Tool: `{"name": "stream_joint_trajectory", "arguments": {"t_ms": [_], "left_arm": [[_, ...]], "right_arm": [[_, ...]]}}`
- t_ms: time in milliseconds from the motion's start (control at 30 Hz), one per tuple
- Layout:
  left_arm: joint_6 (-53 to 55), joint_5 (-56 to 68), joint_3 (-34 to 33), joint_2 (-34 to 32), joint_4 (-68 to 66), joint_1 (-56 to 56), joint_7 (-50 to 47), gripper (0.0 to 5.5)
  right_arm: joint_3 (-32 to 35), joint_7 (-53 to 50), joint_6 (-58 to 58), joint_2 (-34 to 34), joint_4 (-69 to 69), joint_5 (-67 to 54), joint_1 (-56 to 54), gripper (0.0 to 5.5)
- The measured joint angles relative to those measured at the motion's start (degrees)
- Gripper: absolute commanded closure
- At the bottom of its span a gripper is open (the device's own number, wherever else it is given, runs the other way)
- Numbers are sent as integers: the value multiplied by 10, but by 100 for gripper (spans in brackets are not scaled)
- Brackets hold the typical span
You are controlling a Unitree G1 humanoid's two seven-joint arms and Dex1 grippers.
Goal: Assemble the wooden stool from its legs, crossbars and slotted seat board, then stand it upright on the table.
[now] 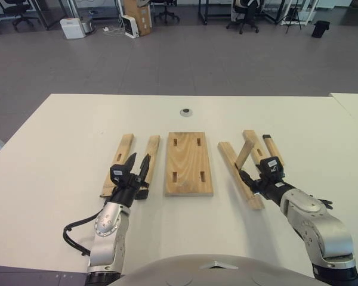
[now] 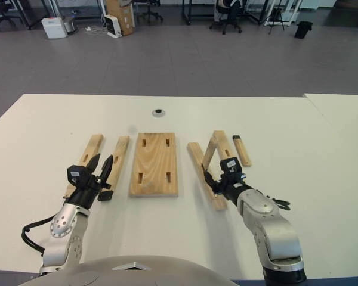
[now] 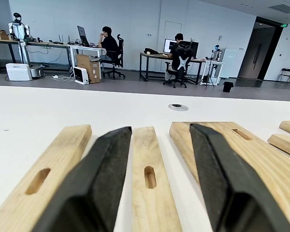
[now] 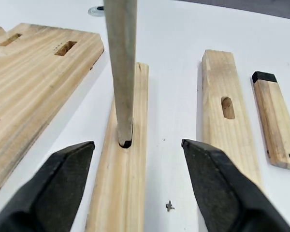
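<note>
Seat board point(image 1: 188, 162) lies flat mid-table point(image 1: 59, 149), slots up, with two slotted legs point(image 1: 120, 159) point(image 1: 151, 152) flat side by side on its left. The left gripper point(image 1: 138, 161) hangs half open over the near end of the leg closer to the board. On the board's right a third leg point(image 1: 231, 158) lies flat with a crossbar point(image 1: 246, 152) standing tilted in its slot. A fourth leg point(image 1: 255, 146) and a short black-tipped piece point(image 1: 272, 149) lie beyond it, and the right gripper point(image 4: 136, 144) is spread wide, one finger on each side of that third leg.
</note>
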State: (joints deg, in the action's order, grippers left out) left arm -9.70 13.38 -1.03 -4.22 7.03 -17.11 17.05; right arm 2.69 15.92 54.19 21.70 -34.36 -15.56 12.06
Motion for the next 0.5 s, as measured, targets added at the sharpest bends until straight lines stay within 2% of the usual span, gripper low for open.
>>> {"name": "stream_joint_trajectory", "arguments": {"t_ms": [200,367,500], "left_arm": [[-7,0,-1,1,0,0,0,331],[-7,1,-3,-3,0,5,5,331],[-7,1,-3,-3,0,8,4,331]], "right_arm": [[-7,9,62,12,-13,-11,26,211],[-1,-3,99,-8,-3,-24,20,211],[-4,-3,107,2,3,-23,11,282]]}}
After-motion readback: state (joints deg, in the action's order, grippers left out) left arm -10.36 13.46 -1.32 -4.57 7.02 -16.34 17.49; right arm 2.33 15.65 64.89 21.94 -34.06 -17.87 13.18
